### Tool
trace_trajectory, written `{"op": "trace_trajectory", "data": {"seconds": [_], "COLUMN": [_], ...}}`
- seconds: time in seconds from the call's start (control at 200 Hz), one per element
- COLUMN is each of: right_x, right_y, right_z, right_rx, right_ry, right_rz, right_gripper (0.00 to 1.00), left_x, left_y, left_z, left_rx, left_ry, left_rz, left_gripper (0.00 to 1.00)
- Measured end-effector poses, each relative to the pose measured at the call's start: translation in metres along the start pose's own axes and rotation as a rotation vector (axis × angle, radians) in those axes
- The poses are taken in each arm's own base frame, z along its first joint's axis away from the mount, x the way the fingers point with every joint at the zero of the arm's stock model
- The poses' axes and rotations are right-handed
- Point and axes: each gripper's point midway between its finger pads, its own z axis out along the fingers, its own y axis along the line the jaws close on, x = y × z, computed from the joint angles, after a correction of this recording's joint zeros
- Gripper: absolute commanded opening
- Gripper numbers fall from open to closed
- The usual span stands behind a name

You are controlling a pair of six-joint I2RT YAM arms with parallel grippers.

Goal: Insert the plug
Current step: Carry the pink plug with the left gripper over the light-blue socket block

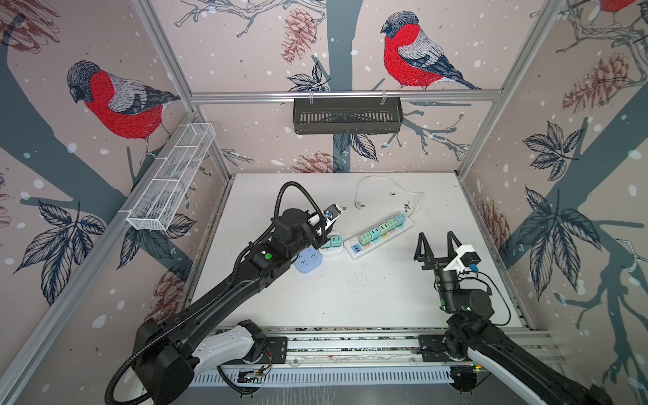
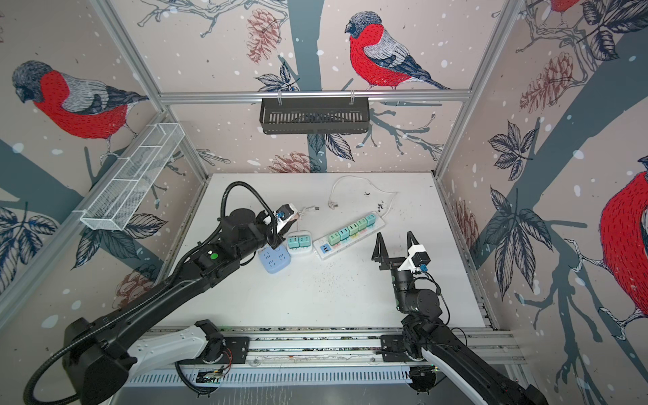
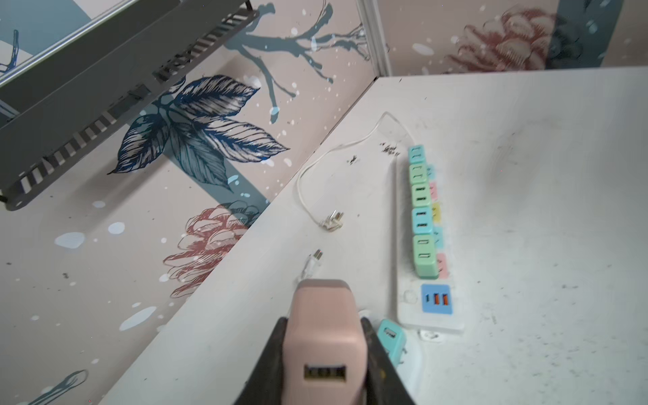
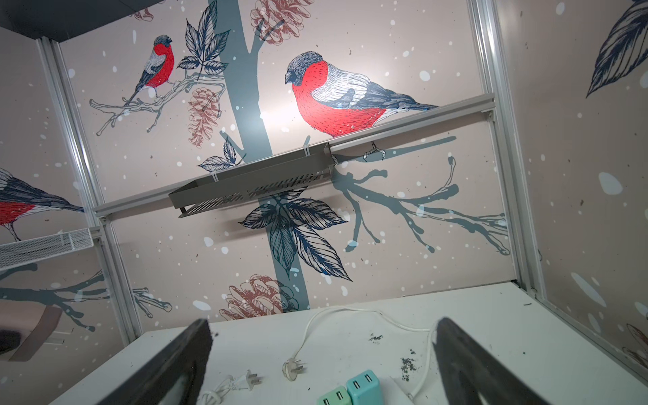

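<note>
In the left wrist view my left gripper (image 3: 324, 328) is shut on a pink plug (image 3: 322, 336), a block with a USB port facing the camera. Both black fingers press its sides. It hangs above the table, near a long white power strip (image 1: 403, 229) that carries several green and teal plugs (image 3: 422, 221). In both top views this wrist (image 1: 329, 214) hovers over a small white socket block (image 2: 308, 249) with two teal plugs. A blue socket cube (image 1: 308, 263) lies beside that block. My right gripper (image 1: 437, 242) stands open and empty to the right of the strip.
The strip's white cable (image 1: 382, 182) loops toward the back and ends in a loose three-pin plug (image 3: 331, 221). A small two-pin plug (image 4: 250, 380) lies near it. Dark crumbs (image 1: 406, 205) dot the table. A black basket (image 1: 347, 115) and a white mesh basket (image 1: 171, 175) hang on the walls.
</note>
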Motion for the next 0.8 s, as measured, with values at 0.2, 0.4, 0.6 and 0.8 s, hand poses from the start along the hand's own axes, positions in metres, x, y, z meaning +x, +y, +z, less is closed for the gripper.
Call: {"op": "trace_trajectory", "data": {"seconds": [0.2,0.4,0.6,0.8], "right_x": [0.010,0.012,0.016,0.020], "right_y": [0.000,0.001,0.000,0.000], "right_z": [0.002,0.002,0.003,0.004], "right_rx": [-0.009,-0.018,-0.014,-0.014], "right_ry": [0.036,0.042,0.057,0.069], "right_rz": [0.002,0.002,0.011,0.004], "right_gripper": [1.00,1.00,1.00,1.00], "left_x": [0.060,0.111,0.144,0.157], "left_y": [0.042,0.024,0.005,-0.004], "left_z": [0.002,0.003,0.013,0.019], "left_rx": [-0.034,0.065,0.151,0.201], "left_ry": [0.171,0.261,0.333,0.361], "left_rz": [0.018,0.050,0.058,0.077], "left_gripper": [0.00,0.00,0.00,0.00]}}
